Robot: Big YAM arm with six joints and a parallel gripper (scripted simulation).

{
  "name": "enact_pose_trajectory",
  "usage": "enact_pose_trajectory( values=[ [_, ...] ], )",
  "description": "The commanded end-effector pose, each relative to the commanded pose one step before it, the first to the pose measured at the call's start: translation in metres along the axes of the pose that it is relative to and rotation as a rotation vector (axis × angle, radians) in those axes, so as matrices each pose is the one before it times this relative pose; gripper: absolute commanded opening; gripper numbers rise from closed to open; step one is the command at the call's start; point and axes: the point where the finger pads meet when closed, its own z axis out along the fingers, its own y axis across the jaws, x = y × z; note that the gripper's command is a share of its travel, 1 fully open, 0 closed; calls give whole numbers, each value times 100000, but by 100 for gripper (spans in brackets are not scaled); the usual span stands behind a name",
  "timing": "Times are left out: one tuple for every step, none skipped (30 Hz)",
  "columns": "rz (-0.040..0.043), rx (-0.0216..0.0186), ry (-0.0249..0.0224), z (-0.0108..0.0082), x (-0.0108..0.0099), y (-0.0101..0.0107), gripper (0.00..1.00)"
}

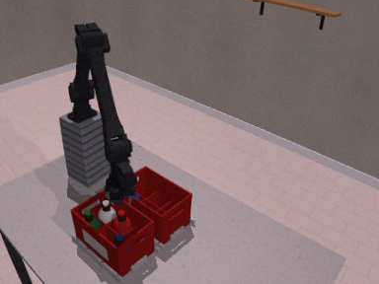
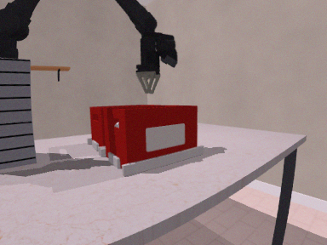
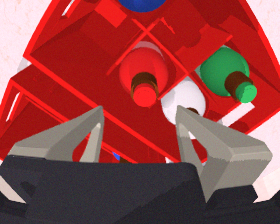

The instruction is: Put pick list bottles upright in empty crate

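Currently, the black arm (image 1: 101,86) (image 2: 128,4) reaches out from a grey striped pedestal (image 1: 81,150) (image 2: 14,111), and its gripper (image 1: 119,200) (image 2: 149,93) (image 3: 139,112) points down above two red crates standing side by side on a pale table (image 1: 247,247) (image 2: 238,153). The two fingers are spread partway, with nothing between them, and their tips are above the crate rims, touching neither crate.

One crate (image 1: 135,256) (image 2: 136,136) (image 3: 55,76) holds four upright bottles, all lower than the gripper. In the wrist view, the white bottle (image 1: 107,214) (image 3: 182,102) is nearest the fingers, its body partly covered by the right-hand fingertip. The red bottle (image 1: 122,223) (image 3: 144,70) appears just beyond the gap between the tips, and the green bottle (image 1: 92,221) (image 3: 224,71) farther out toward the upper right. A blue bottle (image 1: 119,240) (image 3: 142,2) is cut off by the top edge, the farthest of the four.

The other crate (image 1: 178,222) (image 2: 97,125) has at least one blue-capped bottle (image 1: 137,196) (image 3: 116,156), mostly hidden; in the wrist view, its bit of blue shows below the fingertips, between the fingers' bases. Dividers split both crates into compartments.
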Motion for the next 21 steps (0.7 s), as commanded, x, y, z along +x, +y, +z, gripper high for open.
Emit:
enact_pose_trajectory(
  values=[
    [-2776,-629,-451,-494,-2101,413,61],
    [164,-3,-28,-2,-540,-150,61],
    [0,-6,-26,-1,-505,-69,61],
    [0,-6,-26,-1,-505,-69,61],
    [0,-6,-26,-1,-504,-69,61],
    [0,-6,-26,-1,-504,-69,61],
    [0,-5,-26,-1,-504,-70,61],
    [0,-5,-27,-1,-504,-70,61],
    [0,-5,-27,-1,-503,-70,61],
    [0,-5,-27,-1,-503,-70,61],
    [0,-5,-27,-1,-503,-70,61],
    [0,-5,-27,-1,-502,-70,61],
    [0,-5,-27,-1,-502,-70,61],
    [0,-5,-27,-1,-502,-70,61],
    [0,0,0,0,0,0,61],
    [0,0,0,0,0,0,61],
    [-1366,-35,-6,4,-219,690,61],
    [577,9,-36,-3,-617,-395,61],
    [709,19,-40,-4,-643,-474,61],
    [79,15,-35,-1,-517,-119,61],
    [0,12,-33,-1,-501,-73,61]
  ],
)
